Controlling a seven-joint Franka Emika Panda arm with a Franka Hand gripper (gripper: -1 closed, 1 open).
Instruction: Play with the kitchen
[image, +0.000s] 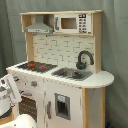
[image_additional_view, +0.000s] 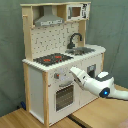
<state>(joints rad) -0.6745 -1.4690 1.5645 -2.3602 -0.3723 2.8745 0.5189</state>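
Note:
The kitchen (image: 65, 50) (image_additional_view: 60, 60) is a tall white and light-wood toy, seen in both exterior views. It has a black hob (image: 36, 65) (image_additional_view: 52, 59) with red rings, a sink (image: 72, 74) (image_additional_view: 84, 50) and a black tap (image: 84, 59) (image_additional_view: 75, 39). A grey hood (image: 39, 26) (image_additional_view: 48, 21) hangs above the hob. In the second exterior view my gripper (image_additional_view: 73, 71) reaches in from the right, its tip at the knob panel (image_additional_view: 62, 76) just above the oven door (image_additional_view: 65, 96). In the first exterior view my gripper (image: 11, 86) shows at the lower left, in front of the oven.
A toy microwave (image: 70, 23) (image_additional_view: 76, 11) sits in the top shelf beside the hood. A cupboard door with a dark dispenser (image: 62, 106) stands under the sink. A grey curtain (image_additional_view: 12, 60) hangs behind the kitchen, which stands on a wooden surface (image_additional_view: 30, 120).

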